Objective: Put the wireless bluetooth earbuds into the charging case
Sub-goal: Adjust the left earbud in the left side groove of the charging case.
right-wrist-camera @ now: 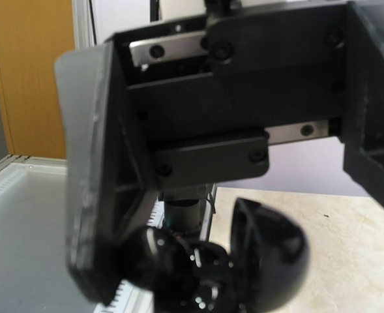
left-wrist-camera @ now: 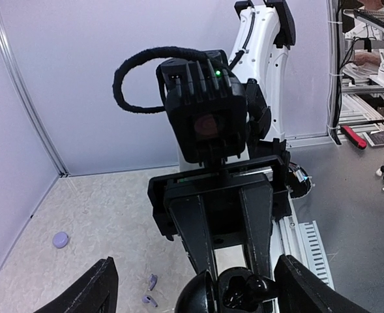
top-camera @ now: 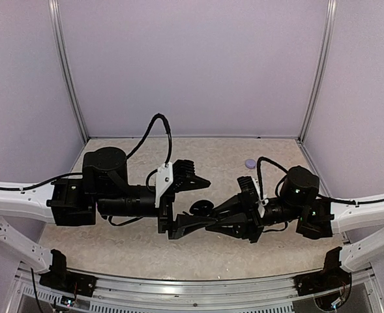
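Lavender earbuds (left-wrist-camera: 151, 282) too small for detail.

Glossy black plastic clamshell (right-wrist-camera: 270, 261), matt marbled tabletop (top-camera: 231, 153), smooth matt lavender disc.

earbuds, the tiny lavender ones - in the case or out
Out. Both tiny pale lavender earbuds lie on the table, apart from the small round lavender disc.

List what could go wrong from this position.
1. The left claw gapes wide, flanking the right claw nose to nose; any move by either could make them collide.
2. The right claw seems to pinch the black clamshell in mid-air; a slip would drop it.
3. The earbuds lie loose on the table close beside the claws; a descent could scatter them. The lavender disc sits apart, untouched.
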`<state>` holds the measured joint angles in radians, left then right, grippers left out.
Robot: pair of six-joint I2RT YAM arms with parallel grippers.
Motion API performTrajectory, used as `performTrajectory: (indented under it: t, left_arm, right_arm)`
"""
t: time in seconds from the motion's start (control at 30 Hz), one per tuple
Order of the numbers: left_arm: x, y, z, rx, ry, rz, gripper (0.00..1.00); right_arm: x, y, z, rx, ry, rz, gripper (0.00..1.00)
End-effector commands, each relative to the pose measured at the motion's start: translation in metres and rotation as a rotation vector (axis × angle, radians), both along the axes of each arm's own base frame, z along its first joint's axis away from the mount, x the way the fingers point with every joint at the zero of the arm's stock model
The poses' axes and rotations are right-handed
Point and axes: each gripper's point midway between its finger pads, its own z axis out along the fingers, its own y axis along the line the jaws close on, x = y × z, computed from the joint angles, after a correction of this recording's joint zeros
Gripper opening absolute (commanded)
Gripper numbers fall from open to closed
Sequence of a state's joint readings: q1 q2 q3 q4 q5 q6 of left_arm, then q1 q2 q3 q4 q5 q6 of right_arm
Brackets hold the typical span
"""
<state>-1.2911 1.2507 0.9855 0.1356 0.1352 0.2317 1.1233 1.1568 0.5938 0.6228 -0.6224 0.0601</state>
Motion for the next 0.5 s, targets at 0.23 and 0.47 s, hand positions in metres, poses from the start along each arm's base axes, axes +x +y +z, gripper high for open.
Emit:
performTrajectory:
  t: [0.23, 0.47]
  left_arm:
    - [0.0145, -0.0037, 0.0141, -0.042, 0.005, 0.044, 0.82]
    - [0.0188, -0.0050, 0.0098, -0.038, 0.027, 0.055, 0.82]
  right_arm:
    - [-0.0174, 0.0016, 0.0174, 0.039, -0.041, 0.051, 0.03]
    - [-0.0195, -0.0015, 0.0246, 0.059, -0.047, 0.051, 0.03]
